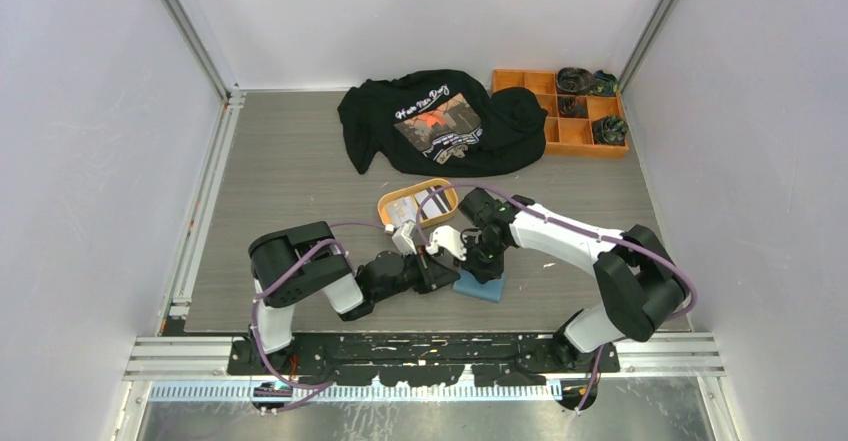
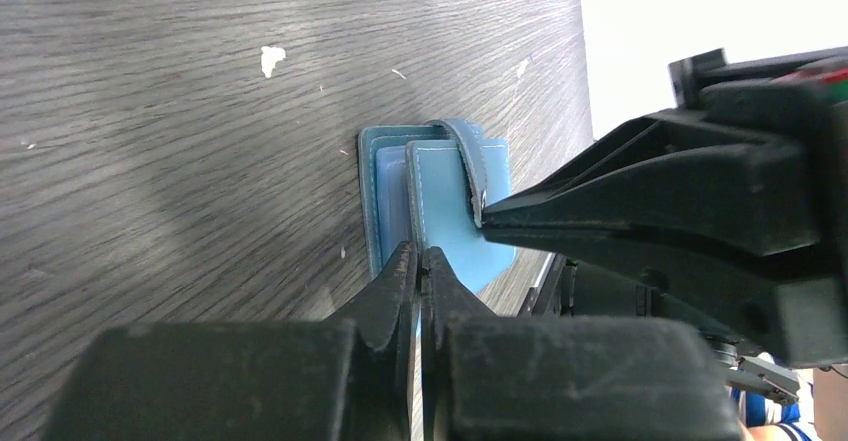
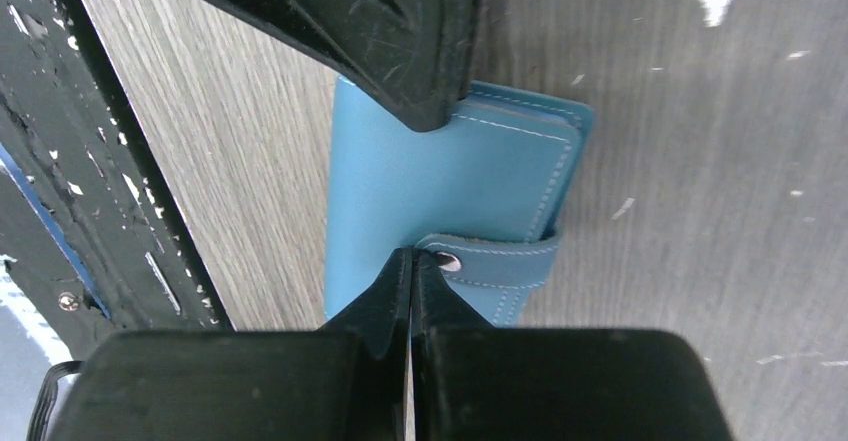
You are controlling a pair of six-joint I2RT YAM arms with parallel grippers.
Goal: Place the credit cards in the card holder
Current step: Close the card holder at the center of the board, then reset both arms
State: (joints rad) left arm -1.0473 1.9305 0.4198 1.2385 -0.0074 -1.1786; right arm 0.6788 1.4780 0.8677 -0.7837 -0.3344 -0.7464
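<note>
Straight to the card holder (image 1: 487, 289): flat on the grey wood-grain table (image 1: 300, 191), close to the near edge and about centre, teal cover up, folded over. From above, a short rectangle running left to right, slightly skewed. Far half hidden under the grippers, so no firm call on the true long axis. Snap tab (image 3: 500, 259) wrapped round one edge, arched up off the cover, silver stud showing.

Now the left gripper (image 2: 420, 261): clamped almost shut, tips down, the edge of the cover between the fingers. And the right gripper (image 3: 412, 259): shut just as tight, tips right at the stud end of the snap tab and touching it. Pinched or merely pressed, impossible to tell.

For writing: one line of white script across the print on the black T-shirt (image 1: 440, 121) at the far side, too small to read. To its right, an orange compartment box (image 1: 575, 147). Just beyond the grippers, an orange oval tray (image 1: 382, 203).
</note>
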